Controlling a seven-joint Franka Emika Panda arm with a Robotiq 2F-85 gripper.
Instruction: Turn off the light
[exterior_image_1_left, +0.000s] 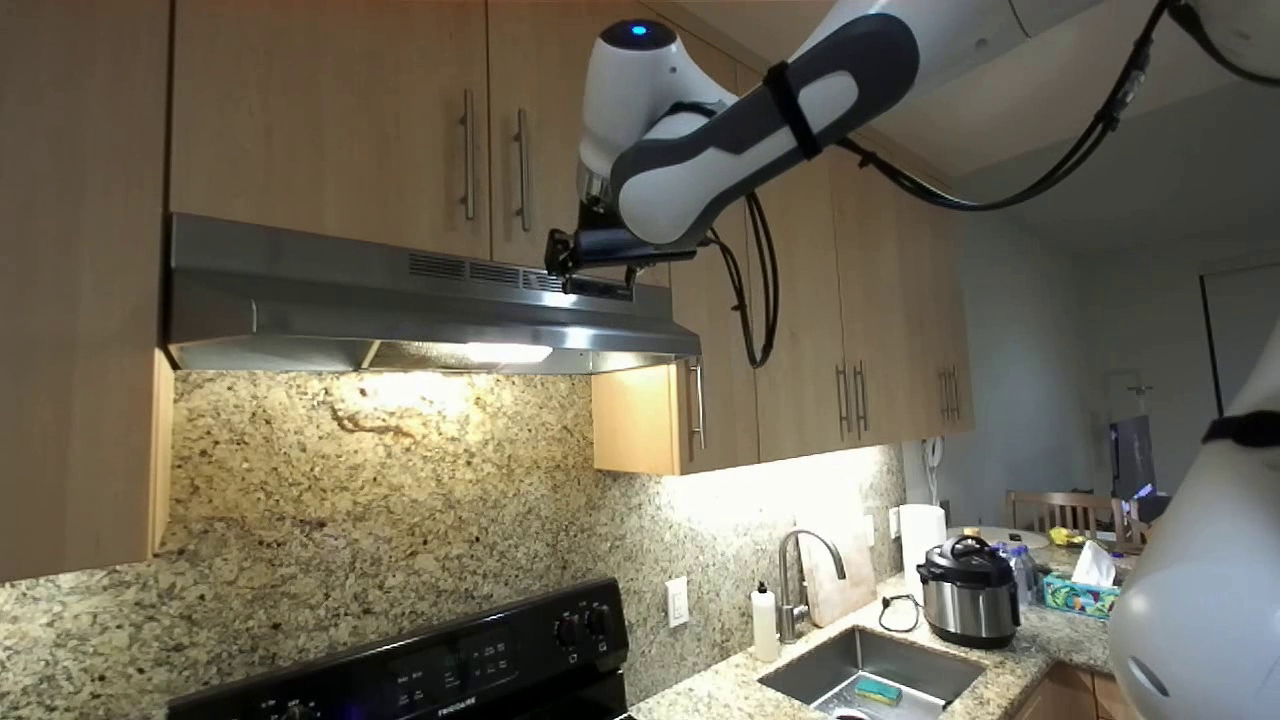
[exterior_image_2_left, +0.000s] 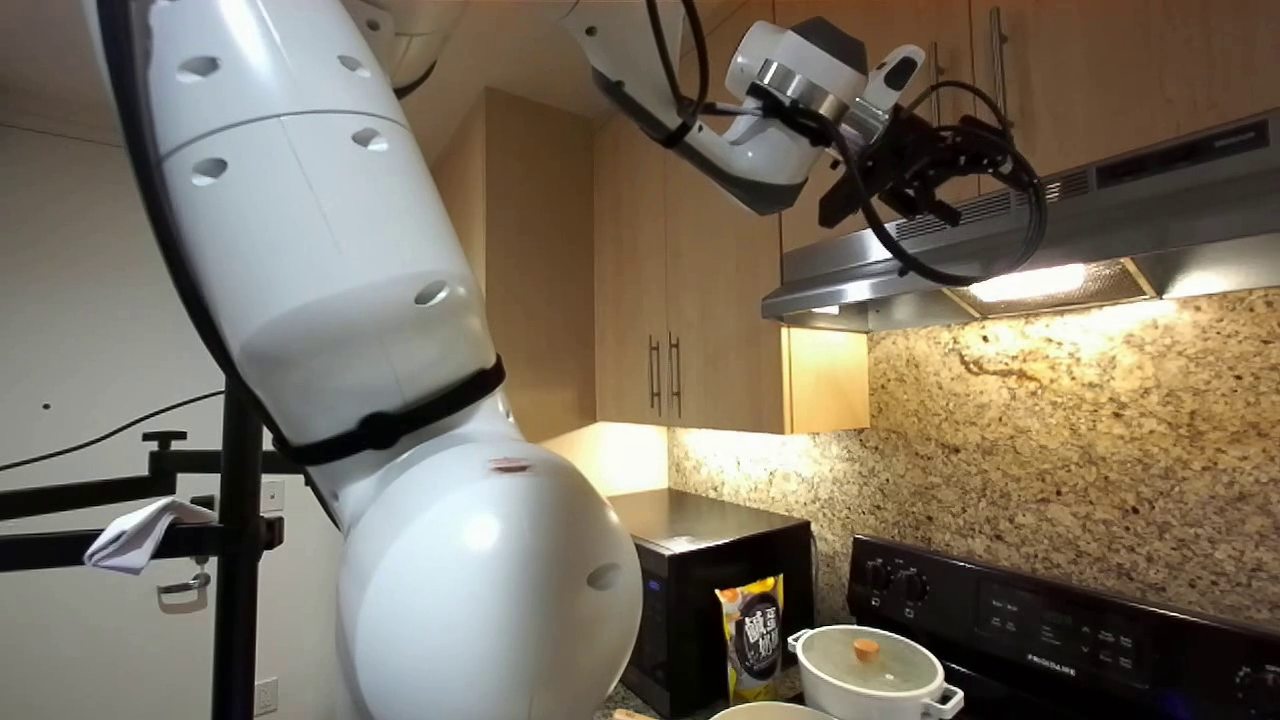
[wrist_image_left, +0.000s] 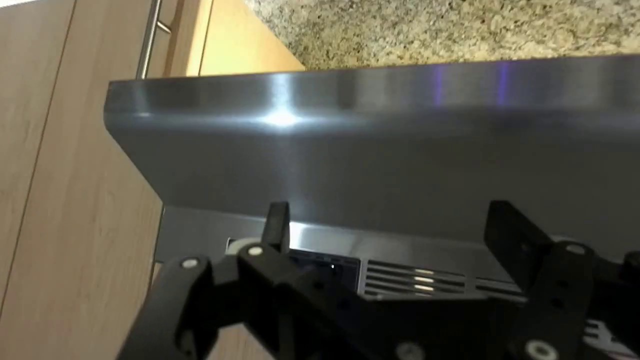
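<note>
The lit hood lamp glows under the steel range hood; the lamp also shows lit in an exterior view. The hood's dark control panel lies in its upper front strip beside the vent slots. In the wrist view, which stands upside down, the panel is partly hidden behind one finger. My gripper is open and empty, its fingers spread in front of the hood's upper front. It also shows in both exterior views. Whether a finger touches the hood, I cannot tell.
Wooden cabinets with bar handles stand above and beside the hood. Cables loop from the wrist. A black stove stands below, with a white pot and a microwave nearby. A wall switch plate is beside the sink.
</note>
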